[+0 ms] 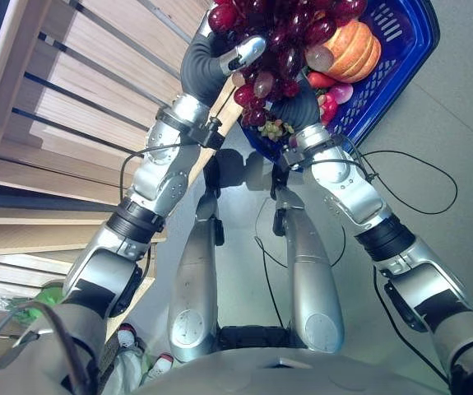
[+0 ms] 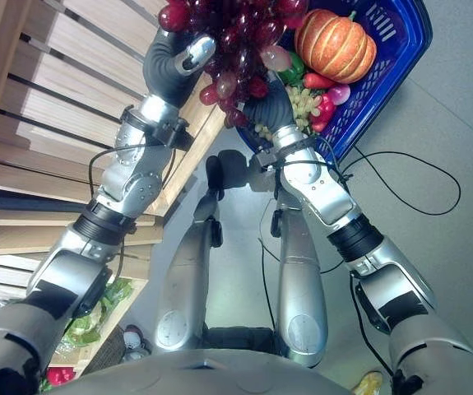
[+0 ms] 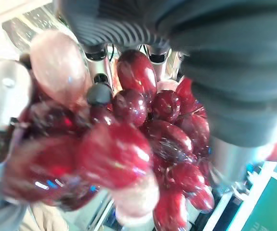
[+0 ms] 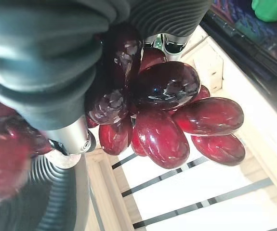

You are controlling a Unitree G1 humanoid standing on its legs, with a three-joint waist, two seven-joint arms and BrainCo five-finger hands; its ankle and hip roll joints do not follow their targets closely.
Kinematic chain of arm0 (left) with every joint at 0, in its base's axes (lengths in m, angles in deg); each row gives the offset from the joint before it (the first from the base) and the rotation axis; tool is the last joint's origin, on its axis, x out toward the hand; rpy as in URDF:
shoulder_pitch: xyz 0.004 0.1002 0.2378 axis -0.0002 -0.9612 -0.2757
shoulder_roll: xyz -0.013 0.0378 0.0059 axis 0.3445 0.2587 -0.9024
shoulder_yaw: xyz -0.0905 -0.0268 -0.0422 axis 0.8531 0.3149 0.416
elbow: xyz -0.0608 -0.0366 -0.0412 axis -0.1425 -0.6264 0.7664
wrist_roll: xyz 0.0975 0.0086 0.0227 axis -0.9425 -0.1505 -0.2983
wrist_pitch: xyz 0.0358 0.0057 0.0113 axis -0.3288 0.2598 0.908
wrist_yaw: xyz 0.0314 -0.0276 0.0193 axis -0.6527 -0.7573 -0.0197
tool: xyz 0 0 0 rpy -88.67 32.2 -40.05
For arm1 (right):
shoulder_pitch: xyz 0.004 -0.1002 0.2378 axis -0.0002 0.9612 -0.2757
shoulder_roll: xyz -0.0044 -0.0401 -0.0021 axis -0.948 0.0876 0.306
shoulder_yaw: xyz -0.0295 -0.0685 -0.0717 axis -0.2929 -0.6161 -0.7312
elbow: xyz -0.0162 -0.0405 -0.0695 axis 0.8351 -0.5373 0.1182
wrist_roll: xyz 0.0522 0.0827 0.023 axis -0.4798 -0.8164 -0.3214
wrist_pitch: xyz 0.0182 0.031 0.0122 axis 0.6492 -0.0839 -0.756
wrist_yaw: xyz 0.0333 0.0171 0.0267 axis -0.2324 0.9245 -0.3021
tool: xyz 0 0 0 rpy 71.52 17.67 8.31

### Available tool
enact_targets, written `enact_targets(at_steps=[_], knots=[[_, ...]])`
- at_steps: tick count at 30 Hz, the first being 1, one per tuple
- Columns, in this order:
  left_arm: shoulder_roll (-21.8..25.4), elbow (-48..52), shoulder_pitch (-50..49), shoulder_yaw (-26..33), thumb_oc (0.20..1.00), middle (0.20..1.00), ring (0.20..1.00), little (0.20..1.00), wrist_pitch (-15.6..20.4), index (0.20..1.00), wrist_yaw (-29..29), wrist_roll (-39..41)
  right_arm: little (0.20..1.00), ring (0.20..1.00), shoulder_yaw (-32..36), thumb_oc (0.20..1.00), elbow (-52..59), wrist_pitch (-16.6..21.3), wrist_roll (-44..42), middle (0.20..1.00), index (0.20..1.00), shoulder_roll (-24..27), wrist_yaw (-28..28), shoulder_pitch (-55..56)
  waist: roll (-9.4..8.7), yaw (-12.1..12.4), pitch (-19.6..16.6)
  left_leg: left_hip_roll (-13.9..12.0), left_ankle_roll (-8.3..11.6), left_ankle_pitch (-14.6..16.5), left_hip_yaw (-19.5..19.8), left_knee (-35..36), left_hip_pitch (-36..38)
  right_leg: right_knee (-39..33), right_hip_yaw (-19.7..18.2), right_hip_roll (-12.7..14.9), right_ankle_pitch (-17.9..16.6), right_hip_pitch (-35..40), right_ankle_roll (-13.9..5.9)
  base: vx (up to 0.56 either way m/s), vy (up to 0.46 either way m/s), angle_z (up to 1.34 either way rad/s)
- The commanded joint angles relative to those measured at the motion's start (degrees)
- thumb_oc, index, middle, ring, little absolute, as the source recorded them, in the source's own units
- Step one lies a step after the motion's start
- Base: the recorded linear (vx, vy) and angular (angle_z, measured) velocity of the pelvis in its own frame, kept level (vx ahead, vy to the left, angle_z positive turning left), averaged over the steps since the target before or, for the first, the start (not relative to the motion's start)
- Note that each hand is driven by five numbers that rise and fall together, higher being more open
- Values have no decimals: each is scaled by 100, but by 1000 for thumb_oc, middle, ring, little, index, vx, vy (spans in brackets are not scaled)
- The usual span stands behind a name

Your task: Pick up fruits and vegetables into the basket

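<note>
Up over the near edge of the blue basket (image 1: 405, 49), both hands are on a big bunch of red grapes (image 1: 277, 41). Left hand (image 1: 240, 56) is curled round it from the wooden shelf (image 1: 63, 107) side, right hand (image 2: 265, 99) cups it from below, fingers buried so can't tell. Pumpkin (image 2: 335, 45) and green grapes (image 2: 302, 103) sit in the basket.
</note>
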State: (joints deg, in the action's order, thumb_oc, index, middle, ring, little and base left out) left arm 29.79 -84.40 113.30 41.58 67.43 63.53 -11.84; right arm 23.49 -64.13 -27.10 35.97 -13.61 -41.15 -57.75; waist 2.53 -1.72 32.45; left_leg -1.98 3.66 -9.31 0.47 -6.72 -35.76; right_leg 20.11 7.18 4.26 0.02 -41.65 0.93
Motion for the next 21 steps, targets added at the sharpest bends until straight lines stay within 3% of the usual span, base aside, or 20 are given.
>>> enact_targets(at_steps=[1,21], knots=[[-95,545,-119,-197,1000,1000,1000,1000,241,1000,-236,-196,200,200,249,200,693,478,-45,200,200,-469,4,-301,-239,96,-266,428,-169,543,-70,-335,-78,-591,67,-137,-221,401,-561,0,0,0],[-294,158,-360,266,1000,1000,1000,1000,293,1000,-1380,-305,200,200,466,200,681,566,32,200,200,-515,-3,-185,-197,120,-266,453,-152,530,-51,-373,-109,-530,112,-105,-178,385,-557,0,0,0]])
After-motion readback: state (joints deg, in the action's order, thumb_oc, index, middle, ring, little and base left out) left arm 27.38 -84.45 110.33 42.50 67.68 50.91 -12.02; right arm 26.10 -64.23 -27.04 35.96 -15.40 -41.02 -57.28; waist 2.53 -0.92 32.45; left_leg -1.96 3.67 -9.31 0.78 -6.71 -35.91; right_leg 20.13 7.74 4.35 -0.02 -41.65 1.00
